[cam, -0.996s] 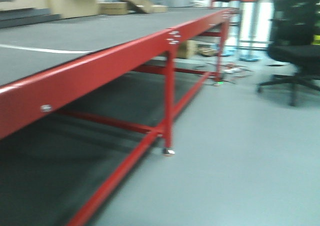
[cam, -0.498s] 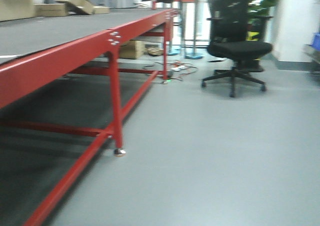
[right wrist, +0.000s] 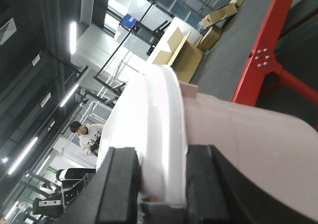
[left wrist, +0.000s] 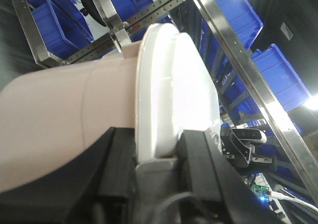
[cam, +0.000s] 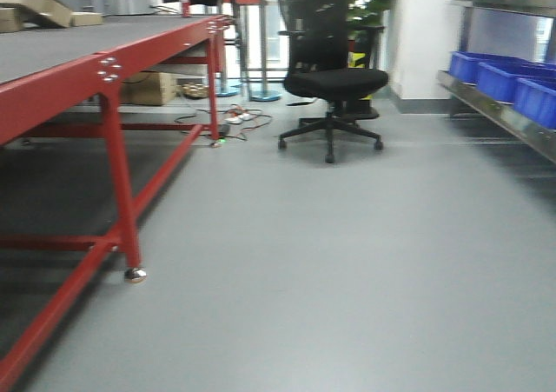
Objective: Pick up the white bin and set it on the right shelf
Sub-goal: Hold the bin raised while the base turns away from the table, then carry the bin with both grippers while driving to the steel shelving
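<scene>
The white bin (left wrist: 59, 114) fills the left wrist view, a pale pinkish tub with a white lid (left wrist: 171, 85). My left gripper (left wrist: 156, 137) is shut on its lidded rim, one black finger on each side. In the right wrist view the same white bin (right wrist: 253, 134) is held at its other end, where my right gripper (right wrist: 161, 157) is shut on the rim. The right shelf (cam: 508, 121), shiny steel, shows at the right edge of the front view and as steel rails (left wrist: 238, 60) behind the bin. Bin and grippers are out of the front view.
Blue bins (cam: 504, 75) sit on the steel shelf. A red-framed table (cam: 87, 70) runs along the left. A black office chair (cam: 334, 83) stands ahead, with cables (cam: 239, 118) on the grey floor beside it. A person (right wrist: 87, 134) stands far off.
The front view has swung right: the red table slid to the left, the chair moved toward the middle, and the steel shelf with blue bins came into view at the right.
</scene>
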Controlling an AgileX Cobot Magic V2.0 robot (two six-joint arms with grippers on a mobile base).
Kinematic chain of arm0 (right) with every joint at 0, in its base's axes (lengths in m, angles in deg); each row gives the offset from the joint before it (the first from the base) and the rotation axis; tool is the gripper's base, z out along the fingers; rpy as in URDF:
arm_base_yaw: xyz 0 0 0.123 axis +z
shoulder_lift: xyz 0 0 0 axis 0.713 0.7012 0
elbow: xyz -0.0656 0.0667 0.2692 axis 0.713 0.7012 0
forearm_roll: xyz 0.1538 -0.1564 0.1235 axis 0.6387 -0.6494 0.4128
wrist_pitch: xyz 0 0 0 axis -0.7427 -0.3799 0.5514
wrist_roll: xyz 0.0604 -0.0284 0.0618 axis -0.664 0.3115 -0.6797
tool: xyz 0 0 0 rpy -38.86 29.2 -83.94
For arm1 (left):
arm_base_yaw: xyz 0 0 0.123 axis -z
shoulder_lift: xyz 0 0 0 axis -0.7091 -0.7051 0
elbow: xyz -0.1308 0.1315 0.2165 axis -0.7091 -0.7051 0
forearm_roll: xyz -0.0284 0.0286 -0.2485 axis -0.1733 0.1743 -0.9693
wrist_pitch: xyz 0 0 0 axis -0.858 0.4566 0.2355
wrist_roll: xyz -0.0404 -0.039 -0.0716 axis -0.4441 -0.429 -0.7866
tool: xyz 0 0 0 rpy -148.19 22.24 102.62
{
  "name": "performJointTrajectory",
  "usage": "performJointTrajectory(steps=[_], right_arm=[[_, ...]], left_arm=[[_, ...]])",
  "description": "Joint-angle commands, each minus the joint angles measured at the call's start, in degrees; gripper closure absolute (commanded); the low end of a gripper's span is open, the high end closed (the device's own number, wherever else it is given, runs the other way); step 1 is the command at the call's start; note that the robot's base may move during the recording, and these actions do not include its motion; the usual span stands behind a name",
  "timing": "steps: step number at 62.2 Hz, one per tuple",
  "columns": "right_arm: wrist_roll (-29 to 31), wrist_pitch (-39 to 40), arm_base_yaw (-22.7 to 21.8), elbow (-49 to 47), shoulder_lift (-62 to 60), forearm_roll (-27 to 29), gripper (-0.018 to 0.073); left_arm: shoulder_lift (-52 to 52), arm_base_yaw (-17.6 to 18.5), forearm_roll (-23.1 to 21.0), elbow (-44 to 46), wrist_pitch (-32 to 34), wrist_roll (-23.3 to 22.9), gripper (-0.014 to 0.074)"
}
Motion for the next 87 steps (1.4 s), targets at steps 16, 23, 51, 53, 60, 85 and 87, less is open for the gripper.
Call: performJointTrajectory(steps=[16, 23, 51, 53, 60, 85, 87], right_arm=[[-0.23, -7.18, 1.22, -2.65, -2.44, 9.3, 0.0503], [-0.23, -7.18, 1.22, -2.65, -2.44, 9.3, 0.0503], [-0.23, -7.18, 1.22, -2.65, -2.44, 9.3, 0.0503], [-0.23, -7.18, 1.22, -2.65, -2.44, 9.3, 0.0503], [-0.23, -7.18, 1.22, -2.65, -2.44, 9.3, 0.0503], [-0.23, -6.86, 1.22, -2.65, -2.44, 9.3, 0.0503], [-0.23, -6.86, 1.22, -2.65, -2.44, 9.3, 0.0503]], left_arm=[[2.96, 1.62, -4.94, 2.06, -9.5, 0.42, 0.0722], [2.96, 1.62, -4.94, 2.06, -9.5, 0.42, 0.0722], [2.96, 1.62, -4.94, 2.06, -9.5, 0.42, 0.0722], [2.96, 1.62, -4.94, 2.06, -9.5, 0.42, 0.0722], [2.96, 1.62, -4.94, 2.06, -9.5, 0.42, 0.0722], [2.96, 1.62, -4.94, 2.06, -9.5, 0.42, 0.0722], [2.96, 1.62, -4.94, 2.06, -9.5, 0.42, 0.0722]])
